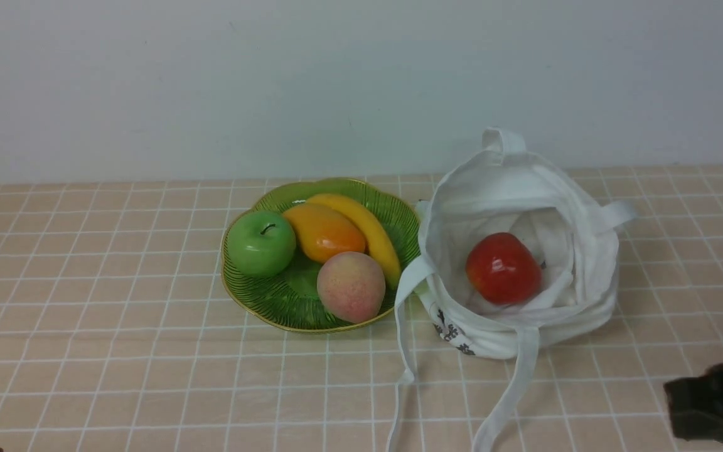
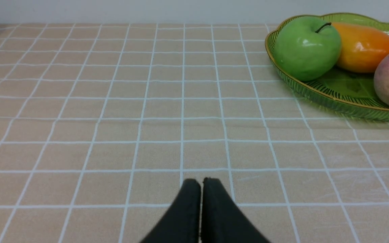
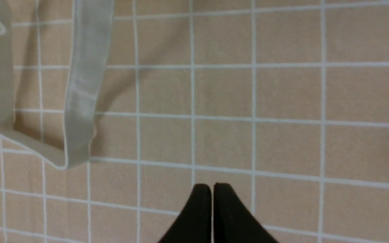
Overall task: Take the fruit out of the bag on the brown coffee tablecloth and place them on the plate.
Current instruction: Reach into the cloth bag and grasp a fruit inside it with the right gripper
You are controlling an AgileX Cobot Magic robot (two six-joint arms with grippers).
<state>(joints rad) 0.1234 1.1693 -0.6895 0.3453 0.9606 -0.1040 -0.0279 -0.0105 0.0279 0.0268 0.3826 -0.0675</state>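
While bag point(image 1: 587, 295) gapes upward, red apple point(image 1: 503, 268) inside, straps point(image 1: 515, 376) trailing toward robot

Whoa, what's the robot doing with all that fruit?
Nothing is being held right now. A glossy round red apple sits inside the soft white cloth bag on the tan checked tablecloth. Beside it, the green ribbed glass plate holds a green apple, an orange mango, a yellow banana and a fuzzy peach. The left gripper and right gripper are both shut and empty.
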